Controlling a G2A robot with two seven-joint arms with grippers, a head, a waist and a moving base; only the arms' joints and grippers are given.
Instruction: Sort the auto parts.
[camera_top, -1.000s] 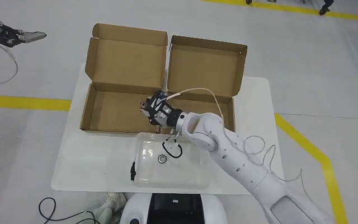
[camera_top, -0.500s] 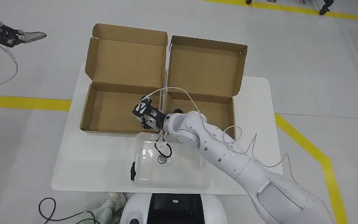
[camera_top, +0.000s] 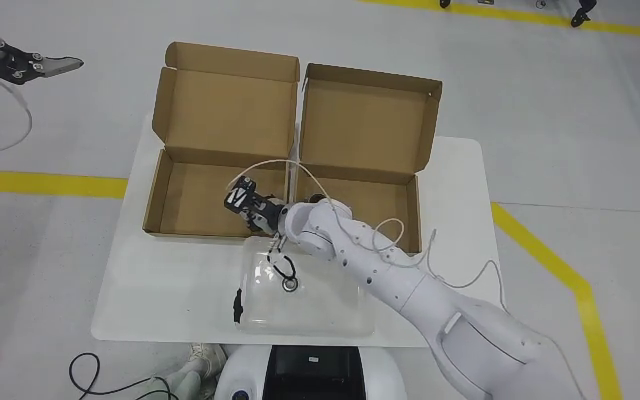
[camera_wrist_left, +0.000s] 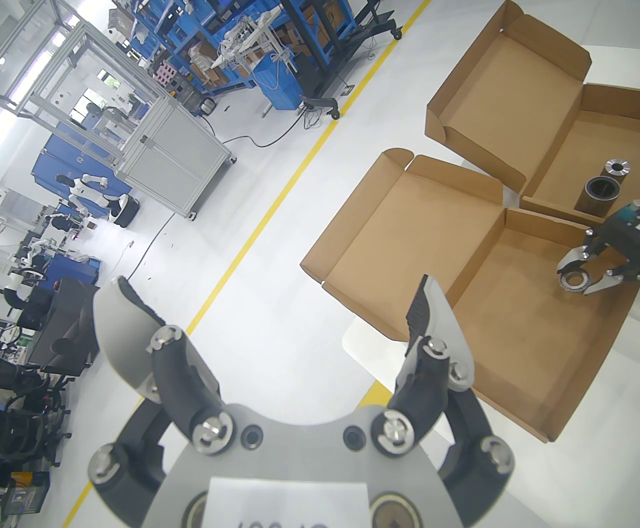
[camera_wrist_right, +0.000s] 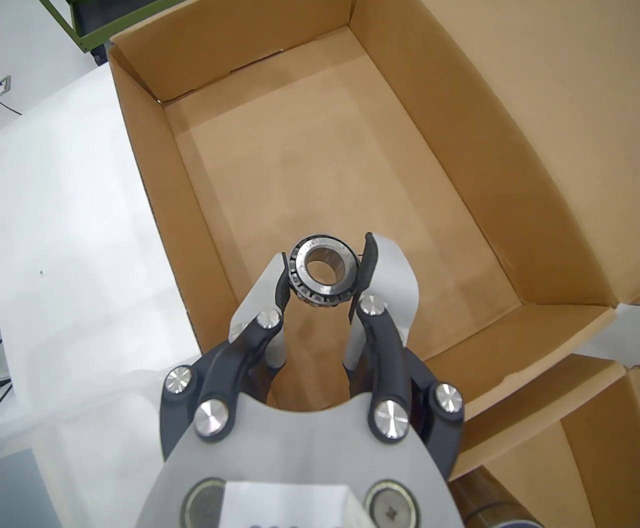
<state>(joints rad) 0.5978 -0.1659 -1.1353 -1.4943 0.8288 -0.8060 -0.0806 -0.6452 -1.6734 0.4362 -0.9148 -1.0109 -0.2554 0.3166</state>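
Bearing (camera_wrist_right: 324, 274) is clamped between the right gripper (camera_wrist_right: 326, 261) fingers. The arm has carried it from the box divide; the left cardboard box (camera_wrist_right: 300, 165) floor now lies below the fingertips. Release is likely next. Left gripper (camera_wrist_left: 280, 320) fingers stand spread, empty.

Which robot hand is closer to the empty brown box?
Right. The right gripper hangs over the empty box, holding a bearing; the left gripper is out beyond the table, open.

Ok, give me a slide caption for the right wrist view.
Right gripper shut on a bearing above the floor of an open box.
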